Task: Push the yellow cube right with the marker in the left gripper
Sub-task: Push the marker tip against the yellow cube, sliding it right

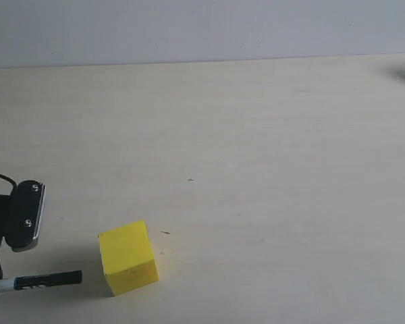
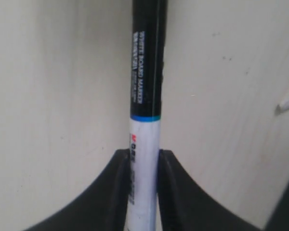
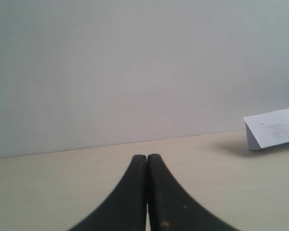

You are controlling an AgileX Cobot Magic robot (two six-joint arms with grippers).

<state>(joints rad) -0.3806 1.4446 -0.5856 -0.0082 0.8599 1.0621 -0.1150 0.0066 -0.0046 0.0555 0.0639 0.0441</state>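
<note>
- The left tool point(image 2: 143, 163) sat low over the bench point(image 1: 256, 135) at the 8 o'clock edge of the exterior view. Its two black fingers were clenched on the white barrel of the whiteboard marker point(image 1: 44, 279).
- The whiteboard marker lay nearly level, with its black cap pointing toward 3 o'clock. The cap tip was near the yellow cube point(image 1: 127, 257) but apart from it.
- The yellow cube rested on the bench at about 7 o'clock in the exterior view, turned slightly askew.
- The right tool point(image 3: 147, 166) pointed across the bench toward a pale wall point(image 3: 135, 72), its fingers pressed together and grasping nothing.
- Most of the left arm was cut off by the frame edge, and the whiteboard marker's rear end was hidden inside the left tool.
- The print on the black cap read "WHITE BOARD MARKER".
- A white printed sheet point(image 3: 274, 127) was cut off at the edge of the right wrist view, its text too small to make out.
</note>
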